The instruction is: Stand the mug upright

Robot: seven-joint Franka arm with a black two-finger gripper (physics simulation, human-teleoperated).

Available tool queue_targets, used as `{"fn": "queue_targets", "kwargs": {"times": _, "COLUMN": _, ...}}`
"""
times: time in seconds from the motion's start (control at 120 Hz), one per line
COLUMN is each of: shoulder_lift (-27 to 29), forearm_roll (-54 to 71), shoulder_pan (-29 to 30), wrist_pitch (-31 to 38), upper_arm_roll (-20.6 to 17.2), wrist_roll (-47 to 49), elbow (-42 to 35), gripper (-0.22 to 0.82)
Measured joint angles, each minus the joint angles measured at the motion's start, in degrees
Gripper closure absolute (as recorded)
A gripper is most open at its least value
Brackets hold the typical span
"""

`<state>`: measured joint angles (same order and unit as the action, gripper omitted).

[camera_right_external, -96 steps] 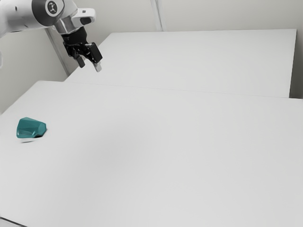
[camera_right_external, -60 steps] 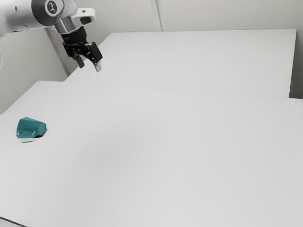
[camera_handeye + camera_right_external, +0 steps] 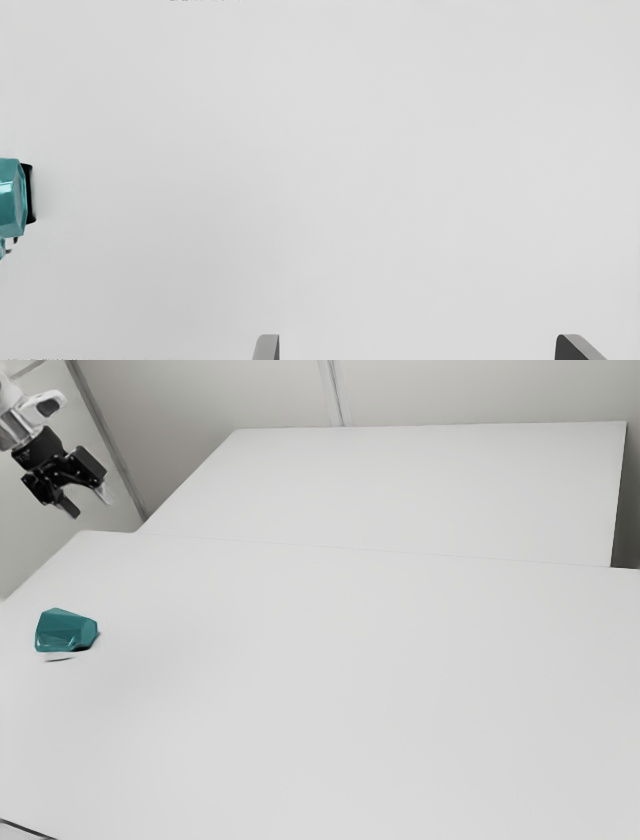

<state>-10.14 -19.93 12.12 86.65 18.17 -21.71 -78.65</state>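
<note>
- Mug (image 3: 65, 631), one, teal, faceted: lies on its side on the table (image 3: 350, 680), near the exterior view's left edge, narrower end toward that view's right.
- Gripper (image 3: 88, 507), one, black, two-finger: raised above table height, fingers (image 3: 267, 348) spread wide, nothing between them, well apart from the mug.
- Wrist view: mug partly cut off.

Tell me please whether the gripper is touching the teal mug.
Apart. The exterior view shows it: the open gripper hangs in the air, and bare table is seen between it and the teal mug.
</note>
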Motion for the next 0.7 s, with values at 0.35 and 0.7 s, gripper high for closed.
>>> {"fn": "queue_targets", "kwargs": {"times": 0.35, "shoulder_lift": -18.37, "forearm_roll": -11.51, "shoulder_pan": 25.12, "wrist_pitch": -4.92, "upper_arm_roll": -10.31, "wrist_roll": -10.33, "elbow": 15.43, "gripper": 0.00}}
{"fn": "queue_targets", "kwargs": {"times": 0.7, "shoulder_lift": -31.04, "forearm_roll": -21.78, "shoulder_pan": 34.27, "wrist_pitch": -8.51, "upper_arm_roll": -10.62, "wrist_roll": -20.00, "elbow": 18.98, "gripper": 0.00}}
